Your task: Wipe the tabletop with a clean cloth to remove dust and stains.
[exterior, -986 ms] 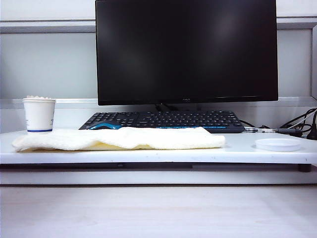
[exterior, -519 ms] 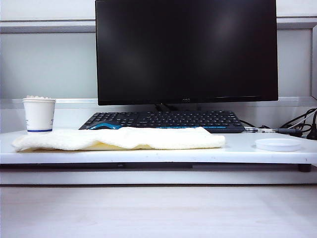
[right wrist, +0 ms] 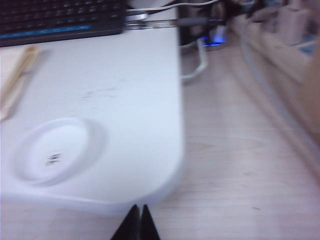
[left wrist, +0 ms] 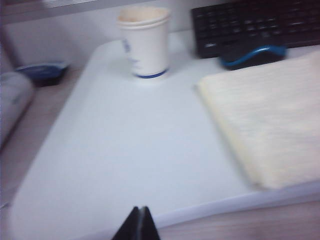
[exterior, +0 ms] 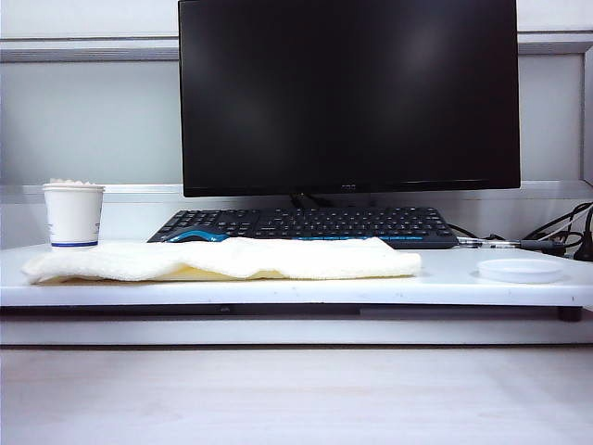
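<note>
The cream-yellow cloth [exterior: 222,260] lies rumpled along the white tabletop [exterior: 454,278], in front of the keyboard. In the left wrist view one end of the cloth [left wrist: 272,120] rests on the tabletop [left wrist: 125,150]. My left gripper [left wrist: 140,210] is shut and empty, hovering over the slab's front edge, well apart from the cloth. My right gripper [right wrist: 138,208] is shut and empty too, just off the tabletop's [right wrist: 125,100] rounded front corner, above the wood-grain surface. A sliver of the cloth [right wrist: 17,80] shows in the right wrist view. Neither gripper appears in the exterior view.
A white paper cup [exterior: 73,213] stands at the slab's left end. A small white round lid [exterior: 521,270] lies at its right end. Behind the cloth are a black keyboard [exterior: 306,225], a blue-black mouse [left wrist: 252,54] and a black monitor [exterior: 348,93]. Cables [exterior: 556,236] trail at the right.
</note>
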Tool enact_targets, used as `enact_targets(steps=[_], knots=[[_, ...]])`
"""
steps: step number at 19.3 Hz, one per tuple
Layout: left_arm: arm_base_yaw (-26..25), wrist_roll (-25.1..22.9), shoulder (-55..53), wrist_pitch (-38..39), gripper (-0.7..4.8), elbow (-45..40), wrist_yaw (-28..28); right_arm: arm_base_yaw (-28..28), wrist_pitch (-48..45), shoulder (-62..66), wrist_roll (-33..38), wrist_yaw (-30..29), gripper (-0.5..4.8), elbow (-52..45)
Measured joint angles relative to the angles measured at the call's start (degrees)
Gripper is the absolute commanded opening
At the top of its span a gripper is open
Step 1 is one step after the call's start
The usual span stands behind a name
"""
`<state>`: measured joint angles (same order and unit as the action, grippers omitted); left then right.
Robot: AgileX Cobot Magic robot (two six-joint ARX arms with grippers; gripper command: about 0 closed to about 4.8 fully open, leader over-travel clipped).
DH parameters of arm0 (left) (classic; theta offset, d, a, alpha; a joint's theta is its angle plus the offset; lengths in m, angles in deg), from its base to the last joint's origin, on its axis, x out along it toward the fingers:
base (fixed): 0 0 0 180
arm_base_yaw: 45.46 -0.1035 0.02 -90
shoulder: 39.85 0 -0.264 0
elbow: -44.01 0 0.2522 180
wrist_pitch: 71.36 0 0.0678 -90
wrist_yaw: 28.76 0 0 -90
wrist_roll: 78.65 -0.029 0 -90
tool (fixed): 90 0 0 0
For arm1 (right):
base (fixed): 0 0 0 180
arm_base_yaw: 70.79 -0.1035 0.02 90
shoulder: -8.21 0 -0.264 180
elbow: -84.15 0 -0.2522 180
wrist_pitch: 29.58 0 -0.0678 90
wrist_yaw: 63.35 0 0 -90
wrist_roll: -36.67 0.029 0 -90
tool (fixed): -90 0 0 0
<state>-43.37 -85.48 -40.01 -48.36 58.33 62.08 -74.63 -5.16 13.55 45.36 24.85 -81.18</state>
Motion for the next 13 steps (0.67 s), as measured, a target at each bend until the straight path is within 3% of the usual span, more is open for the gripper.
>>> enact_targets(steps=[4, 6, 7, 9, 13], knots=[[0.0, 0.0, 0.0, -0.9, -0.06, 0.0, 9.8, 0.0, -2.0, 0.0, 0.3, -10.7, 0.18, 2.1], [0.0, 0.0, 0.0, -1.1, -0.06, 0.0, 11.4, 0.0, -3.8, 0.0, 2.1, -13.7, 1.19, 3.1], [0.0, 0.0, 0.0, -1.1, -0.06, 0.0, 11.5, 0.0, -4.4, 0.0, 3.3, -14.5, 2.34, 3.5], [0.0, 0.0, 0.0, -1.1, -0.06, 0.0, 11.6, -0.3, -5.3, 0.0, 7.6, -15.5, 3.98, 5.2], [0.0, 0.2, 0.0, -1.1, -0.06, 0.0, 11.6, -1.2, -5.6, 0.1, 16.2, -18.9, 4.32, 8.2]])
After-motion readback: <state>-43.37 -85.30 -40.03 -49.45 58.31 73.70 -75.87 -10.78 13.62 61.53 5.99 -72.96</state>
